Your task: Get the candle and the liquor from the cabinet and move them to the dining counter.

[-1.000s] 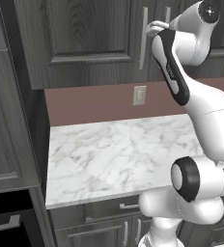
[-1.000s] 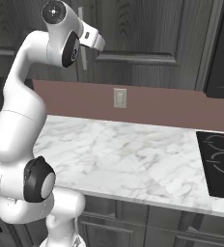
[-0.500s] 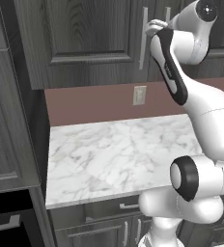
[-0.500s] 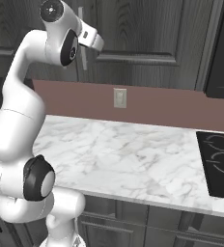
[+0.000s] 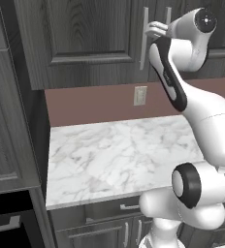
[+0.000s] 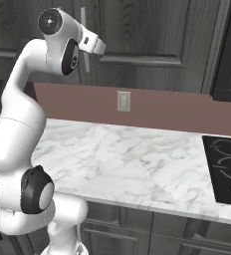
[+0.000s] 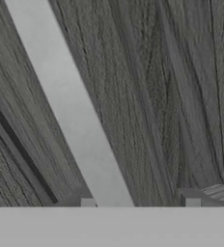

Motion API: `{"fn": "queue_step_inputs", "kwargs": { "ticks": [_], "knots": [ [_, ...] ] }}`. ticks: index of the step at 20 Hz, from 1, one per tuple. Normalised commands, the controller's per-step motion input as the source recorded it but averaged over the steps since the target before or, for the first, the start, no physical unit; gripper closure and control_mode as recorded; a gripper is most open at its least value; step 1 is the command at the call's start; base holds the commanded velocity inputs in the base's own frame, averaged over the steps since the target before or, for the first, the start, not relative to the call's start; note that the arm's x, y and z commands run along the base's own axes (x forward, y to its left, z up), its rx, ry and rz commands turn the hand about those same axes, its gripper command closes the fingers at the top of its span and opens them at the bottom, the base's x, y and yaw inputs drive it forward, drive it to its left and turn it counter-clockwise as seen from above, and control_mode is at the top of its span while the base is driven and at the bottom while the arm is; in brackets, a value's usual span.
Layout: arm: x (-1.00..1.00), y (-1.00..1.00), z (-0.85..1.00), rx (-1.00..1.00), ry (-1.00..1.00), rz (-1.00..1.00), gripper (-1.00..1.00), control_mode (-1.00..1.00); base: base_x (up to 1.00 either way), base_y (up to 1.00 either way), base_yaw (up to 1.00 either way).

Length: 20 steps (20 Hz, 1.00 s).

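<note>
One white arm, raised high, its gripper [image 5: 151, 30] up at the cabinet [image 5: 85, 43] door front. Hand view: two finger tips [image 7: 88, 203] low in frame, one silver bar handle [image 7: 70, 108] running diagonally down to the left tip; whether the jaws have closed on the bar or stand just off it, cannot tell. Taking the cabinet as landmark: nearest the base, directly below it, one white grey-veined marble counter [image 5: 119, 155]; under the counter's front edge, dark lower drawer fronts [image 5: 114, 220] with small silver pulls. To the counter's right, one black cooktop [image 6: 227, 169] with white ring markings, set flush in the marble. Behind the counter and below the cabinet, one maroon backsplash [image 5: 95, 104] carrying one pale wall outlet [image 5: 140, 95]. On the cabinet itself, left base view shows two vertical silver bars side by side, the gripper at the right one; doors shut, dark grey wood grain, panelled. Left of the cabinet, one tall dark cupboard column [image 5: 8, 97]. No readable writing or labels anywhere. Candle and liquor: none visible, cabinet doors closed over whatever is inside.
</note>
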Motion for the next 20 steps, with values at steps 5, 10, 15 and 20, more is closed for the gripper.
{"fn": "queue_step_inputs", "kwargs": {
  "ticks": [5, 10, 15, 20],
  "knots": [
    [0.21, 0.50, 0.09, 0.04, -0.01, 0.00, 1.00, -1.00, 0.00, 0.00, 0.00],
    [0.07, 0.54, 0.18, 0.06, 0.00, 0.00, 1.00, -1.00, 0.00, 0.00, 0.00],
    [0.01, 0.58, 0.19, 0.02, 0.00, 0.00, 1.00, -1.00, 0.00, 0.00, 0.00],
    [-0.06, 0.54, 0.14, 0.02, 0.00, 0.00, 1.00, -1.00, 0.00, 0.00, 0.00]
  ]
}}
